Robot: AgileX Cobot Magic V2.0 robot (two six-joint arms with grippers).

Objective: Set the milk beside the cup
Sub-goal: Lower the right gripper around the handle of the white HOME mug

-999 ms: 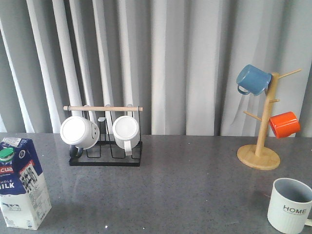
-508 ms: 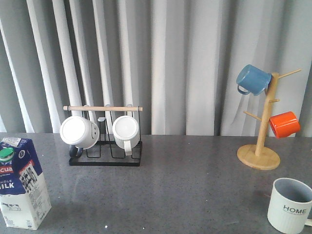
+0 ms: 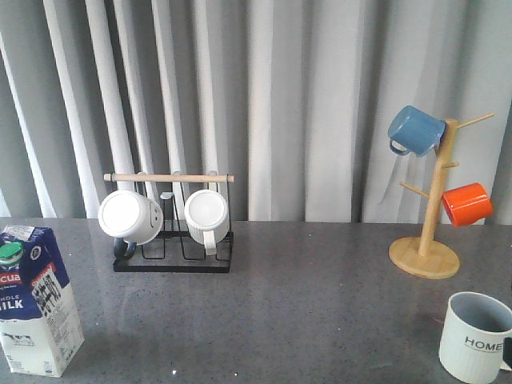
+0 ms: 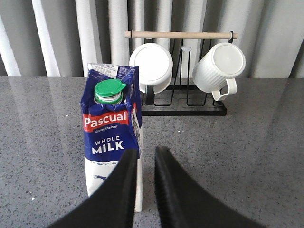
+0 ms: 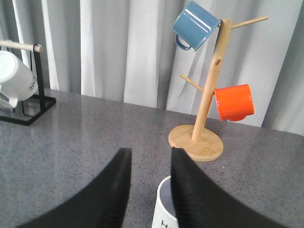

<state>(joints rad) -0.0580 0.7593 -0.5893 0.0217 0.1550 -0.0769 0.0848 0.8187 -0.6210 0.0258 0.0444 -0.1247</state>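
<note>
Milk [image 3: 36, 300]: upright on the counter [image 3: 304, 296], near-left corner; green cap and "Pascual" band face the left wrist camera. Not lifted, nothing gripping it.

Cup [image 3: 475, 336]: "HOME" mug, upright, near-right corner of the counter. Well apart from the milk, with the counter's whole width between them.

Left hand [image 4: 145, 161]: in front of the carton in the left wrist view, fingers set narrow with a slim gap. One finger [image 4: 124, 183] overlaps the carton's lower right edge in the picture; contact cannot be told. The carton is not between the fingers.

Right hand [image 5: 149, 166]: fingers slightly apart, holding nothing, hovering well above the level of the cup's rim [image 5: 173, 202]. Barely seen in the front view.

Other items: black rack [image 3: 172, 240] with two white mugs, far left-centre; wooden mug tree [image 3: 428, 216] with a blue and an orange mug, far right.

Progress: judged at the start. No grasp made, milk not displaced.

Remaining: spread the left fingers, close on the carton, lift, carry it right across the counter, and set it down upright just beside the cup.

Risk: the carton is tall, so it could tip if gripped low or off-centre.
</note>
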